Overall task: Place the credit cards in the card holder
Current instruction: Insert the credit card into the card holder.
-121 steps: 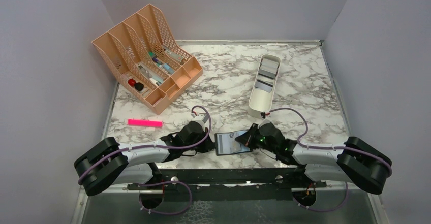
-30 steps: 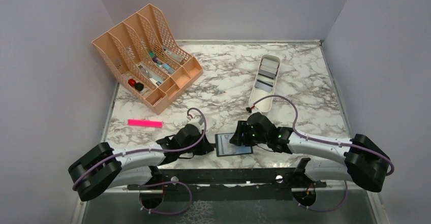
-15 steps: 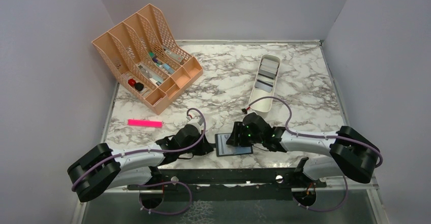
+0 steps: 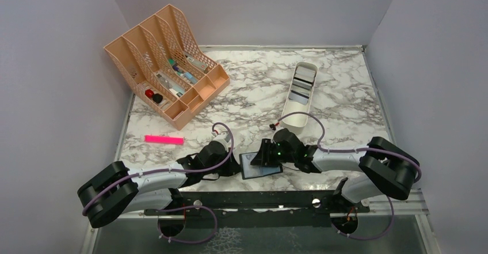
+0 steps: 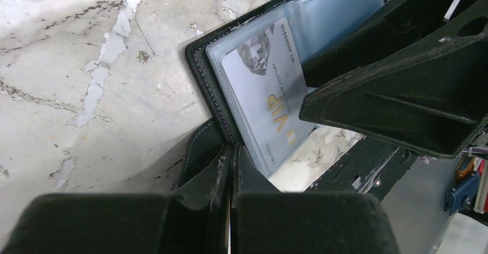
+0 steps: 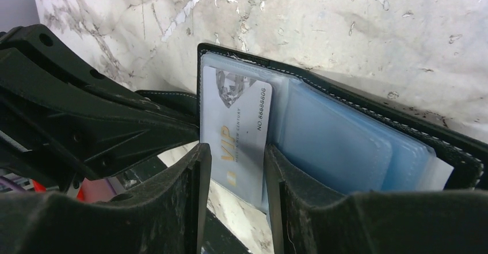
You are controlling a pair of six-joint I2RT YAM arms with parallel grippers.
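One black card holder is lying open on the marble table, right in front of the two arms. One white VIP card is sitting inside the first clear pocket of the card holder, with its near end about level with the pocket's edge.

The right pincer is reaching in from the right side of the card holder. Its two fingers are standing about half apart. The near end of the VIP card is lying between them, one finger at each long edge. I cannot tell if they are squeezing it or only sitting beside it.

The left pincer is coming in from the left side of the card holder. Its fingers are pressed tight together, and they are pinching the black flap at the middle of the holder's left edge.

Far behind the card holder, a little to the right, one white tray is holding the other cards. They are grey and dark and too small to count.

To the left of the card holder, one pink stick is lying flat. Far behind it to the left, one peach organiser is standing.
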